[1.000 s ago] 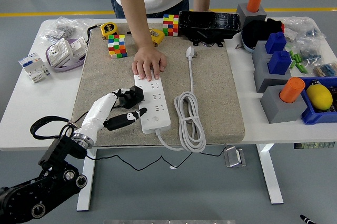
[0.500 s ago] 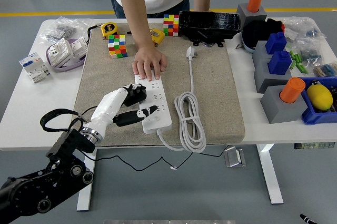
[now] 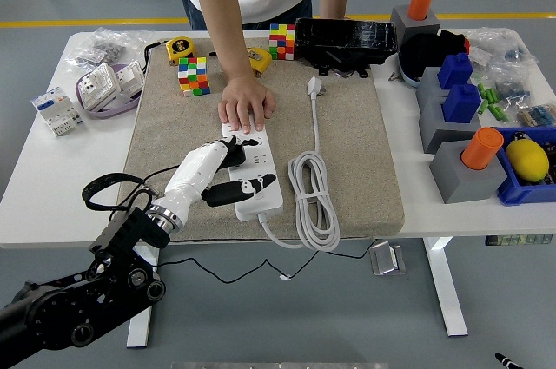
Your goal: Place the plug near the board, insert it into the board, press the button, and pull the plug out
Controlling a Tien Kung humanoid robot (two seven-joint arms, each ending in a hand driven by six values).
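Note:
A white power strip (image 3: pixel 257 180) lies on the tan mat (image 3: pixel 347 161), its white cord (image 3: pixel 313 191) coiled to its right. My left hand (image 3: pixel 233 169) is over the strip's left part, shut on a black plug (image 3: pixel 234 154) that rests on or just above the sockets; I cannot tell if it is seated. One black-and-white finger (image 3: pixel 252 185) stretches across the strip's lower half. A person's hand (image 3: pixel 246 102) presses flat on the strip's far end. The strip's own white plug (image 3: pixel 313 85) lies loose on the mat further back.
Two colour cubes (image 3: pixel 194 75) and yellow tape measures (image 3: pixel 178 47) sit behind the strip. A black box (image 3: pixel 346 39) stands at the back. Grey blocks with orange and blue tops (image 3: pixel 460 139) fill the right side, white breakers (image 3: pixel 61 108) the left.
My left hand has moved right and forward with the black plug, from the strip's left edge to over its sockets. The person's hand stayed put.

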